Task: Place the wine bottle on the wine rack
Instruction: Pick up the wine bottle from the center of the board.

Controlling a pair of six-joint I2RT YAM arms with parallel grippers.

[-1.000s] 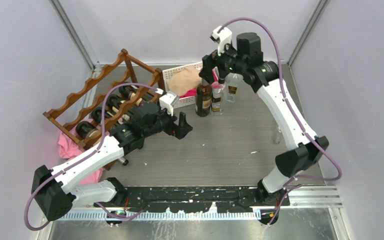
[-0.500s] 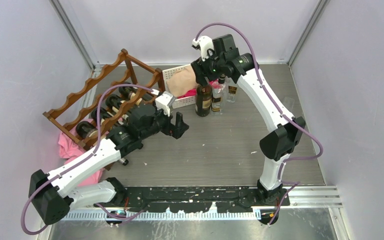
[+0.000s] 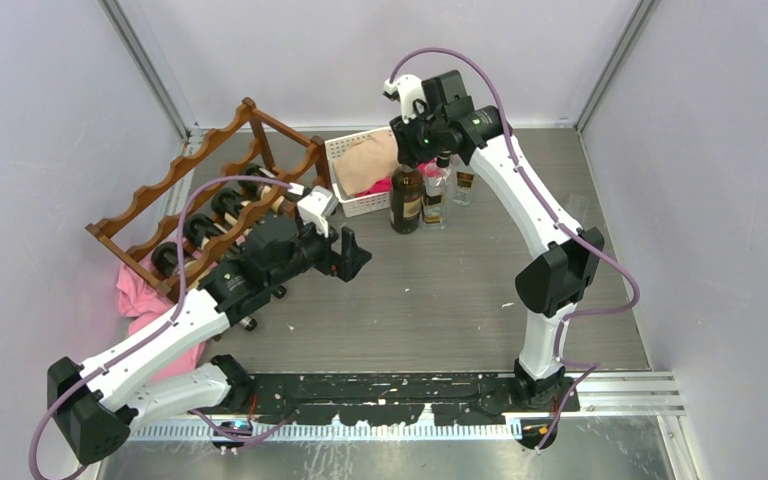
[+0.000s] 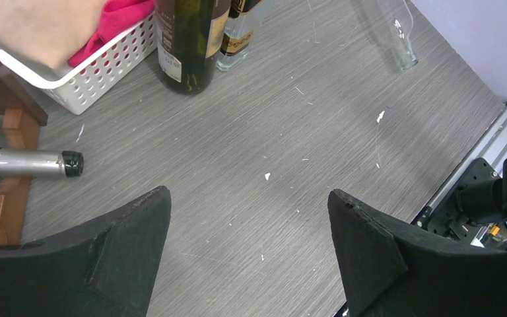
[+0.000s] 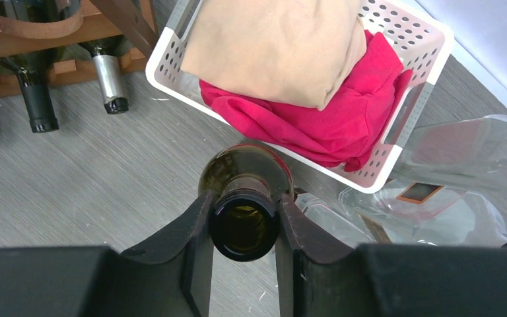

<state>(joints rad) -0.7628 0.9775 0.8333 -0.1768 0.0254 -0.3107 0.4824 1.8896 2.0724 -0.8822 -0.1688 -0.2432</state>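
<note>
- Standing upright on the grey wood-grain table, the dark green-brown glass wine bottle sits in the upper middle of the overhead view. It is just right of the white perforated plastic basket and is not on the rack.
- The right gripper reaches it from above. In the right wrist view its two black fingers press on either side of the open bottle mouth, clamped on the neck.
- The reddish-brown wooden wine rack with wavy rails stands at an angle in the upper left of the overhead view, well apart from the gripped bottle.
- Several dark bottles lie across the rack, their necks pointing towards the middle of the table.
- A pink cloth lies under the rack's lower-left end.
- The basket holds a folded beige cloth resting on a red cloth.
- Two clear glass bottles with dark labels stand just right of the wine bottle, near the top of the frame.
- The left gripper hovers over bare table at the centre-left of the overhead view, beside the rack's right end. Its black fingers are spread wide apart with nothing between them.
</note>
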